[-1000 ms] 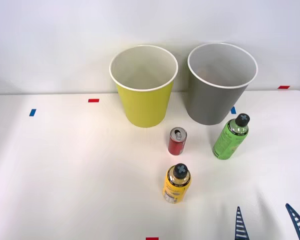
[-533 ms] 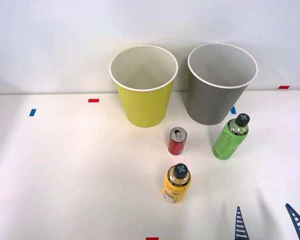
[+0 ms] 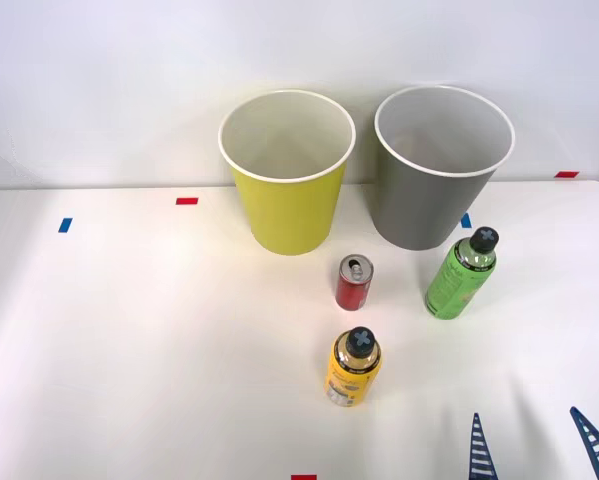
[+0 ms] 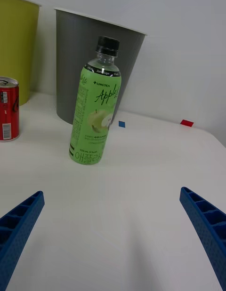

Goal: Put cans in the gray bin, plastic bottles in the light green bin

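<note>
two bins stand against the white wall on the white table; tool spread, empty

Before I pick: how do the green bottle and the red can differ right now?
The green bottle is taller than the red can. The bottle has a dark screw cap; the can has a silver top with a pull tab. The bottle stands in front of the gray bin; the can stands between the two bins, nearer the light green bin. Both stand upright on the table, untouched; the right gripper is open.
</note>
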`<act>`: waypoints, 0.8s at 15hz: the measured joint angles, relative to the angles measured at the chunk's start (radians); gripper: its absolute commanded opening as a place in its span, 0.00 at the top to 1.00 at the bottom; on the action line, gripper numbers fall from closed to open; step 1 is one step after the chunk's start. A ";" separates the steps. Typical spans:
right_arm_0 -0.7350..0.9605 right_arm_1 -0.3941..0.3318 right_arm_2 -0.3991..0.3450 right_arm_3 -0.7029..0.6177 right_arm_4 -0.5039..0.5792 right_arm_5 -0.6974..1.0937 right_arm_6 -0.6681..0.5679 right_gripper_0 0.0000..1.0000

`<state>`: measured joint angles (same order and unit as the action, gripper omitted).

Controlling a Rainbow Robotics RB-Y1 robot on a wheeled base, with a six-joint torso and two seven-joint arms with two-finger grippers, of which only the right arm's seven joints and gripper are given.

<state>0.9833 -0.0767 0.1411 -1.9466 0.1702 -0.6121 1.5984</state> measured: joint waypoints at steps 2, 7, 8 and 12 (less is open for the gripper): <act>0.000 0.000 0.000 0.000 0.000 0.000 0.000 0.00; 0.000 0.000 0.000 0.000 0.000 0.000 0.000 0.00; 0.000 0.000 0.000 0.000 0.000 0.000 0.000 0.00; 0.000 0.000 0.000 0.000 0.000 0.000 0.000 0.00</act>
<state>0.9833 -0.0767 0.1411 -1.9466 0.1702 -0.6121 1.5984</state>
